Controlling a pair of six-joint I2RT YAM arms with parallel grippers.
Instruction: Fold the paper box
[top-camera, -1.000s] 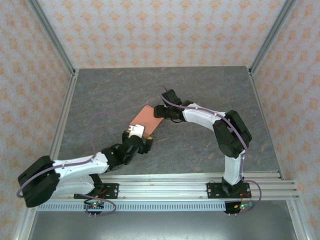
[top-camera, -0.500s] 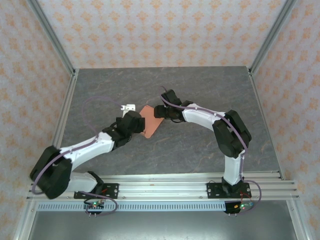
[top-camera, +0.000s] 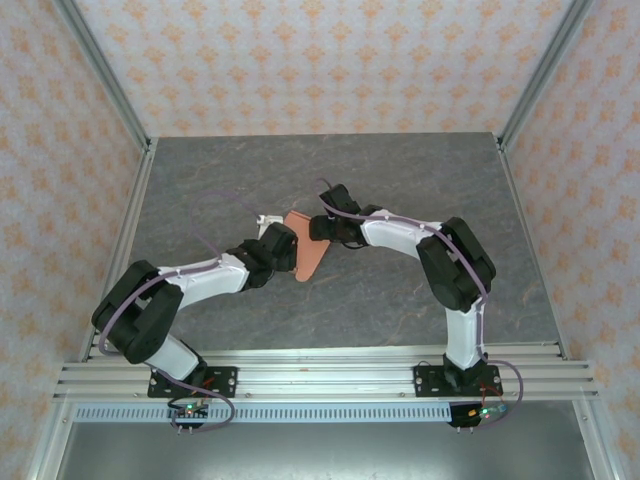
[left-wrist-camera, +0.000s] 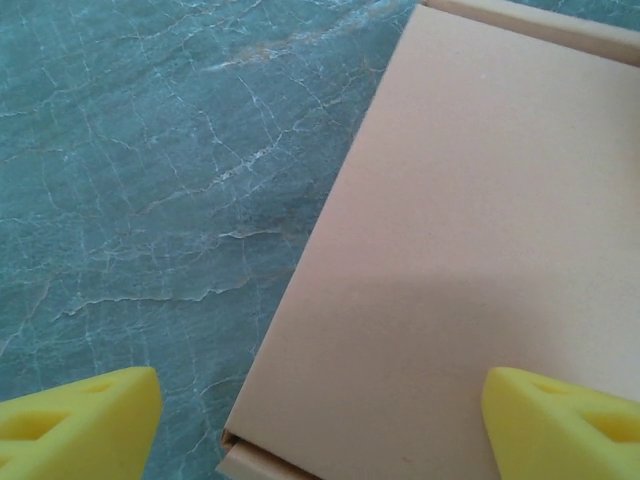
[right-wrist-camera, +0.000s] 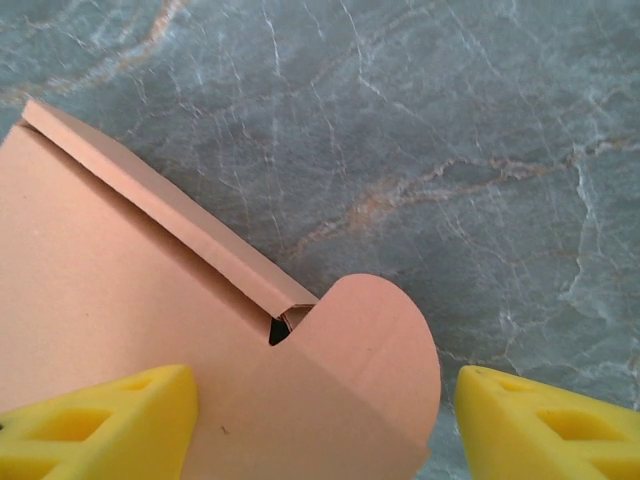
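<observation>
The paper box (top-camera: 309, 255) sits at the worktop (top-camera: 400, 170) centre. Left tool (left-wrist-camera: 320, 425) and right tool (right-wrist-camera: 322, 425) both spread wide over it, gripping nothing.

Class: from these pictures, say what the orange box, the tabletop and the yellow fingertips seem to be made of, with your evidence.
Paper box: thin matt card, likely; sharp creases and a raw cut edge show. Tabletop: grey stone-look surface with pale veins; real stone or printed laminate, unclear. Yellow fingertips: matt moulded plastic or rubber, with hollow triangular pockets.
</observation>
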